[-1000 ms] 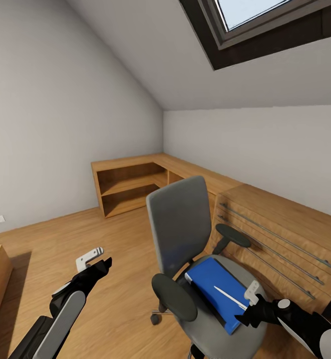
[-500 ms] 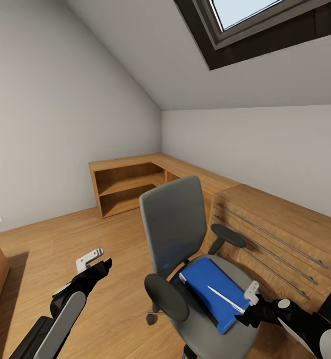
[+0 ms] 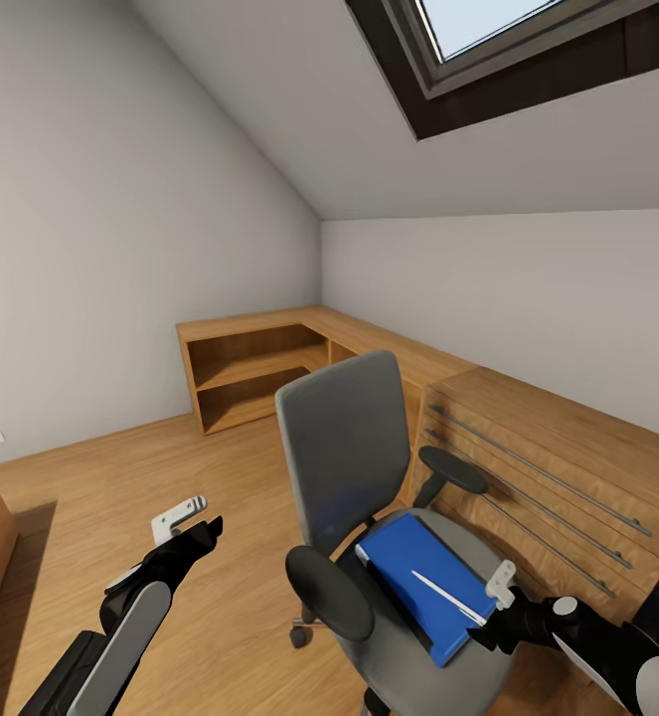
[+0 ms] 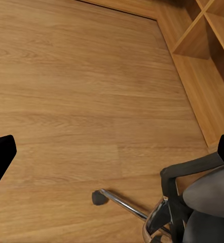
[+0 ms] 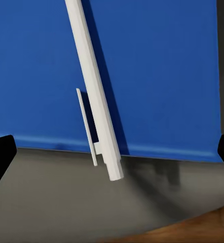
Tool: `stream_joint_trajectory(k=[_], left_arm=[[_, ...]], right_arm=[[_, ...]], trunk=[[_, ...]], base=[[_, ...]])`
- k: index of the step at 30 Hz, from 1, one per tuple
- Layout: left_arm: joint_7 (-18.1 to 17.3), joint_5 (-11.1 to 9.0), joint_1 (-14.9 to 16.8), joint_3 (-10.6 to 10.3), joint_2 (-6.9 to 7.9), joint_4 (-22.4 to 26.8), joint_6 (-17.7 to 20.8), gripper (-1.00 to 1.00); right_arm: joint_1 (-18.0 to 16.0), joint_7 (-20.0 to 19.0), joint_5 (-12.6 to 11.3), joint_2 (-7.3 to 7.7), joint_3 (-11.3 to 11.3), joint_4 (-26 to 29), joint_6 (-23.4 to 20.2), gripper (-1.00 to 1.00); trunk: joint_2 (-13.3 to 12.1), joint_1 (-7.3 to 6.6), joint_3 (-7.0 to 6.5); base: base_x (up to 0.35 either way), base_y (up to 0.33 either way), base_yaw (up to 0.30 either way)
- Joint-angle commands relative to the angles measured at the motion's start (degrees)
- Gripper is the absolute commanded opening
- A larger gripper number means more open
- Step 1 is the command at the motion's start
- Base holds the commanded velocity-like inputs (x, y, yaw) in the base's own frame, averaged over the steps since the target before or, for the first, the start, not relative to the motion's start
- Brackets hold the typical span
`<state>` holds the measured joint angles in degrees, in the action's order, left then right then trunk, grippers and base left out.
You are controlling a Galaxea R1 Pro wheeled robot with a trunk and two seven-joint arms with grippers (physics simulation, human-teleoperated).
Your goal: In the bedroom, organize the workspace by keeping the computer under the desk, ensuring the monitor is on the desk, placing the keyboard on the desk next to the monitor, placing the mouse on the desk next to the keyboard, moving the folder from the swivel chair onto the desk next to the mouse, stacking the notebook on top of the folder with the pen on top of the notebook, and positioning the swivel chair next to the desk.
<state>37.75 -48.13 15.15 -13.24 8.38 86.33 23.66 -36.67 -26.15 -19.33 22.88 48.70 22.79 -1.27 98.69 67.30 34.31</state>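
since the frame half a second earlier almost nothing has shifted: the grey upholstered swivel chair sits a touch further left in the head view, and both arms keep their poses.

the flat bright-blue rectangular folder lies on the chair seat, between the black armrests. the thin pale whitish pen lies on top of the folder; in the right wrist view the pen crosses the folder and its end overhangs the folder's edge above the grey seat.

the right gripper hovers at the seat's front edge, just beside the pen's end. its fingers are spread apart and hold nothing.

the left gripper hangs over the light wood floor, well apart from the chair, fingers parted and empty. in the left wrist view the chair's chrome base is visible.

a low light-wood cabinet runs along the wall behind the chair.
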Motion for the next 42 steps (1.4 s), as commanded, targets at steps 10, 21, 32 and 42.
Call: stream_joint_trajectory(k=[10, 21, 32, 42], left_arm=[[0.5, -0.4, 0.1, -0.1, 0.05, 0.0, 0.0, 1.0], [0.5, -0.3, 0.1, -0.1, 0.05, 0.0, 0.0, 1.0], [0.4, -0.2, 0.1, -0.1, 0.05, -0.9, 0.1, 1.0], [0.3, -0.3, 0.1, -0.1, 0.05, -1.1, 0.1, 1.0]], right_arm=[[-0.1, 0.0, -0.5, 0.06, 0.3, 0.1, -0.1, 1.0], [-0.1, -0.2, -0.5, 0.06, 0.3, 0.1, -0.1, 1.0], [-0.1, -0.6, -0.5, 0.06, 0.3, 0.1, -0.1, 1.0], [-0.1, -0.6, -0.5, 0.06, 0.4, 0.0, -0.1, 1.0]], trunk=[[0.0, 0.0, 0.06], [0.0, 0.0, 0.06], [0.0, 0.0, 0.06], [0.0, 0.0, 0.06]], base=[[0.0, 0.0, 0.0], [0.029, 0.0, 0.0], [0.105, 0.0, 0.0], [0.009, 0.0, 0.0]])
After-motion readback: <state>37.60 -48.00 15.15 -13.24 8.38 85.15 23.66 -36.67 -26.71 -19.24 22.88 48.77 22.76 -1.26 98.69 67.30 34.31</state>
